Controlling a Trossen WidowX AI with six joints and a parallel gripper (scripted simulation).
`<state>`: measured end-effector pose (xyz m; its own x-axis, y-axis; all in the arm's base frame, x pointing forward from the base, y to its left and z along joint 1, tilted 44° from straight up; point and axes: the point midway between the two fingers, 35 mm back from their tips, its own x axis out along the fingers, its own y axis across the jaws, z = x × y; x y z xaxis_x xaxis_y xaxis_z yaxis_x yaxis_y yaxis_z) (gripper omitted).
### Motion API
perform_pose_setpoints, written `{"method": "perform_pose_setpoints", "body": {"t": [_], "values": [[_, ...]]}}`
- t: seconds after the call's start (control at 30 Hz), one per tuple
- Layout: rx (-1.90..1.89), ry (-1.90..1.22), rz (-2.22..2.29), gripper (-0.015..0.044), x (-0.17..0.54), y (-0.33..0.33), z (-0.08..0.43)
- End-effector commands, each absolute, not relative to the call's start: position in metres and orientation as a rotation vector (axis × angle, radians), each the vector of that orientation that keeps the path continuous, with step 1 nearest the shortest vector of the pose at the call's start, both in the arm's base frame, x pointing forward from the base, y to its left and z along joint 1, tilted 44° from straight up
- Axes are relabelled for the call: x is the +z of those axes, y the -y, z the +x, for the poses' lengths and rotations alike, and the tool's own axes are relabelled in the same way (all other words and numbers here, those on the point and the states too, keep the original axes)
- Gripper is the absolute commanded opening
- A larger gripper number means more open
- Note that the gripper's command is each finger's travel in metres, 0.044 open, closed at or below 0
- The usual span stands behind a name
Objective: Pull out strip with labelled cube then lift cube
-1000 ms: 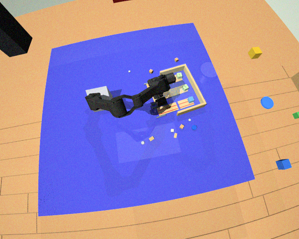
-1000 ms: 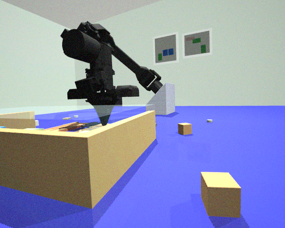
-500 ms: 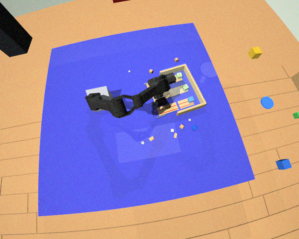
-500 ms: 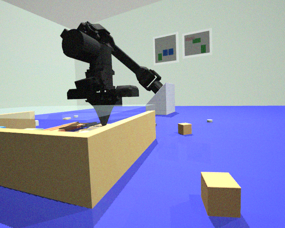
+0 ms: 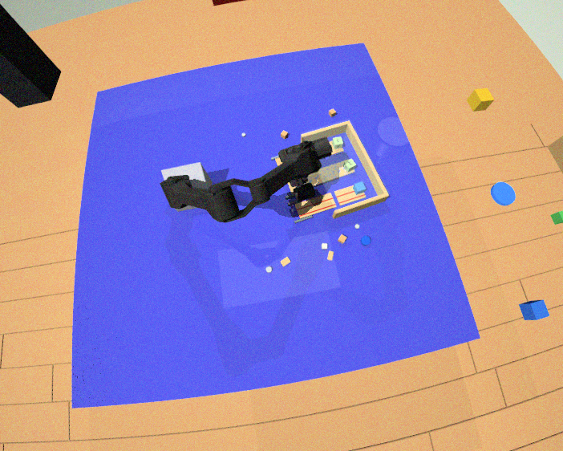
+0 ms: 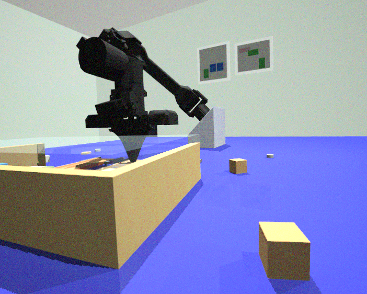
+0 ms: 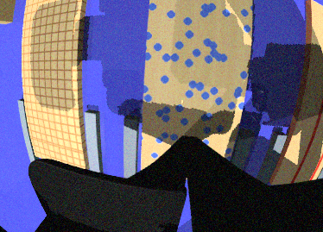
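Nearest on the right, a tan block [image 6: 284, 251] [image 5: 332, 112] is sitting on the blue bench [image 6: 330, 192] [image 5: 151, 331], and to its left the wooden frame [image 6: 53, 202] [image 5: 369, 160] is filling the near corner. Inside, seen from the top, two pale green cubes [image 5: 337, 142] [image 5: 350, 165] and a blue cube [image 5: 359, 187] are resting on the strips. Faint marks are showing on the green pair, but which cube is the labelled one I can't tell; all three are inside the frame. The red-striped strip [image 5: 349, 194] [image 7: 317, 21] is lying in two parts with a gap, its blue cube riding the piece away from the robot. The blue-dotted strip [image 5: 326, 175] [image 7: 199, 68] is carrying one green cube, the gridded strip [image 5: 337, 150] [image 7: 52, 137] the other.

And here's the tool [image 6: 133, 158] [image 5: 297, 179] [image 7: 187, 143], clenched on nothing, pointing down over the dotted strip; whether it's touching, I can't tell. Farther off, right of the frame, a smaller-looking block [image 6: 238, 166] [image 5: 284, 134] is sitting, then a white disc [image 6: 270, 155] [image 5: 243, 134]. Beyond, the arm is reaching from its pale base [image 6: 218, 130] [image 5: 188, 172], and two pictures [image 6: 213, 55] [image 6: 253, 65] are hanging on the far wall.
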<state>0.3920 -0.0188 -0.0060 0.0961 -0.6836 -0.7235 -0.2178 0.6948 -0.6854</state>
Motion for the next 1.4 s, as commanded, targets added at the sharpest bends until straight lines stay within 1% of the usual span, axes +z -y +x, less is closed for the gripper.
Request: {"method": "perform_pose_setpoints", "body": {"t": [0.0, 0.53, 1.37], "values": [[-0.41, -1.475, -0.795, 0.0, -0.009, 0.022, 0.393], [-0.41, -1.475, -0.795, 0.0, -0.009, 0.023, 0.396], [-0.41, -1.477, -0.796, 0.0, -0.008, 0.031, 0.36]]}}
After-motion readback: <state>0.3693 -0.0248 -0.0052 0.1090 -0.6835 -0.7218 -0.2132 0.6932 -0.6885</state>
